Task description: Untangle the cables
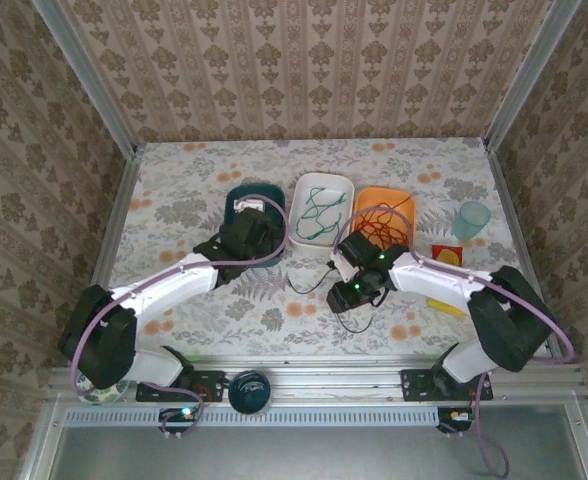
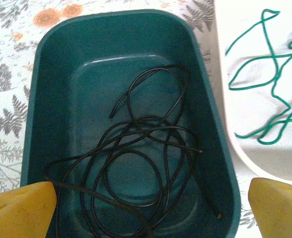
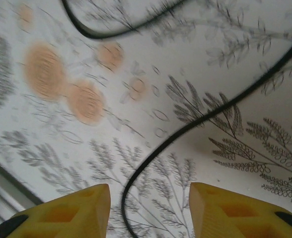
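Over the teal tray, the left gripper is held with its fingers spread wide. A black cable is coiled loosely inside that tray, and a green cable is laid in the white tray just beside it. The right gripper is closing, and a second black cable, lying on the table, is seen running between its fingers, ungripped.

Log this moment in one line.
left gripper: open, above black cables in teal bin | right gripper: closing, over loose black cable on table | green cable in white tray
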Robot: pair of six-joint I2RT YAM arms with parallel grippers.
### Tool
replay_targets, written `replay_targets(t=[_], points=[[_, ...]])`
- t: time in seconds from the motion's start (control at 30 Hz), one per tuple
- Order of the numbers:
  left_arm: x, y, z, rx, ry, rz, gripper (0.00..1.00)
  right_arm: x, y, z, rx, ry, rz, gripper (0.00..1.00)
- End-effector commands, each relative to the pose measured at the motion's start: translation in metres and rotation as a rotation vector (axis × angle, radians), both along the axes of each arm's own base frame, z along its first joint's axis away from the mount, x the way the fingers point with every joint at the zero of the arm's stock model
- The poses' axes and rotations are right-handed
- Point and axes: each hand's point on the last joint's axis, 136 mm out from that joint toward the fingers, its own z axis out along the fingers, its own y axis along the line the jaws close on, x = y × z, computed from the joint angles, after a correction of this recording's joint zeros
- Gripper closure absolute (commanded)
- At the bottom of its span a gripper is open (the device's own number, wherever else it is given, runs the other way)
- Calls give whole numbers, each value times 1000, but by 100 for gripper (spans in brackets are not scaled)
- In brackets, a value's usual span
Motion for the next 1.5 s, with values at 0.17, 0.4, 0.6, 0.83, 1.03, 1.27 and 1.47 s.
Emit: replay_targets(t=[0.17, 0.4, 0.6, 0.83, 1.03, 1.27, 1.47], points=[[5, 24, 21, -45, -55, 122, 0, 10, -1, 3, -48, -25, 0, 99], [2, 63, 39, -162, -127, 281, 0, 3, 37, 95, 267, -138, 102, 100], [-12, 98, 54, -160, -198, 387, 0, 28, 58, 183, 418, -329, 136, 100], [-32, 125, 55, -161, -213, 459, 0, 89, 96, 244, 500, -484, 110, 100], [-42, 128, 47, -190, -196, 469, 0, 136, 137, 212, 497, -366, 43, 100], [-41, 126, 48, -175, -188, 453, 1, 182, 186, 183, 611, -251, -62, 100], [-38, 118, 52, -168, -183, 403, 4, 201, 208, 166, 666, -170, -110, 100]])
